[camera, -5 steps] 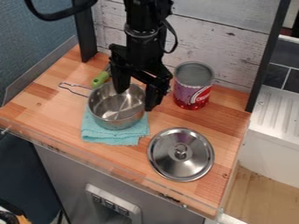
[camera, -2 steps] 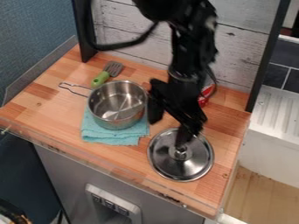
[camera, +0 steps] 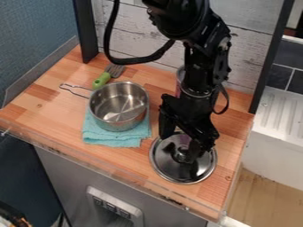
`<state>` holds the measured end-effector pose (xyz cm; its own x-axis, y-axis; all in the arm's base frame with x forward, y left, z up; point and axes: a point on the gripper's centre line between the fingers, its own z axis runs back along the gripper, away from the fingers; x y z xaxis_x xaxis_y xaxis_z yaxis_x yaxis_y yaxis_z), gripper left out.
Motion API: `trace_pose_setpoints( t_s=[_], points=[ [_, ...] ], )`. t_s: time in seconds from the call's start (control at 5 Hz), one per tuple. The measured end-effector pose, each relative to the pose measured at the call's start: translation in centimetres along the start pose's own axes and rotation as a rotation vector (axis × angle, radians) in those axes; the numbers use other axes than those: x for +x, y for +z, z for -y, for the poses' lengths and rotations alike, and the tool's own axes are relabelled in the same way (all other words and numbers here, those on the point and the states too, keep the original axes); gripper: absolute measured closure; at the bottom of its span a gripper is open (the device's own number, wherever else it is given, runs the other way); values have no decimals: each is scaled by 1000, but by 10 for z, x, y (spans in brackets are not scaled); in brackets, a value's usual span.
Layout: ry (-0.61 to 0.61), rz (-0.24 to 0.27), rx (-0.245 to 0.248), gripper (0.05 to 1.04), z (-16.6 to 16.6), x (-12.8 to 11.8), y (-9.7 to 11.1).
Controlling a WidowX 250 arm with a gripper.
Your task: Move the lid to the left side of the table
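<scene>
Lid (camera: 172,172) — near table's front edge (camera: 200,208)

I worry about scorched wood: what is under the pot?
A folded teal cloth sticks out beneath the pot, on the wooden counter. The spot right under the base is hidden.

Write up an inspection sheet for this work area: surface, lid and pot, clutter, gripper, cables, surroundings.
Surface: wood-grain table; spills, nothing seen.
Lid: flat on the table, knob up, to the right of the pot in the view.
Pot: uncovered, on a folded teal cloth.
Clutter: green-handled spatula behind the pot; can partly hidden by the arm.
Gripper: over the lid, fingers apart around the knob area; contact cannot be judged.
Cables: thick black cable looping off the arm, above the table.
Surroundings: whitish plank wall behind, dark post at its left.
</scene>
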<state>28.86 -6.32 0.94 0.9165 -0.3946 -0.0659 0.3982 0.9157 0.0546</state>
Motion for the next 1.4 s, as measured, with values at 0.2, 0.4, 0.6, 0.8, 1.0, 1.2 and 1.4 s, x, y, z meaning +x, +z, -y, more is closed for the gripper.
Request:
trace_pose_setpoints(
  t_s=[0.2,0.4,0.6,0.8,1.0,1.2,1.4],
  points=[
    [2,5,-4,198,1,0,-1],
    [-6,-5,-6,500,2,-3,-3],
    [-11,-13,-10,784,3,-6,-5],
    [-15,-27,-20,804,4,-8,-5],
    [-12,-37,-28,804,5,-10,-5],
    [16,25,-32,804,0,-9,24],
    [104,127,-36,804,-24,-17,67]
  ],
)
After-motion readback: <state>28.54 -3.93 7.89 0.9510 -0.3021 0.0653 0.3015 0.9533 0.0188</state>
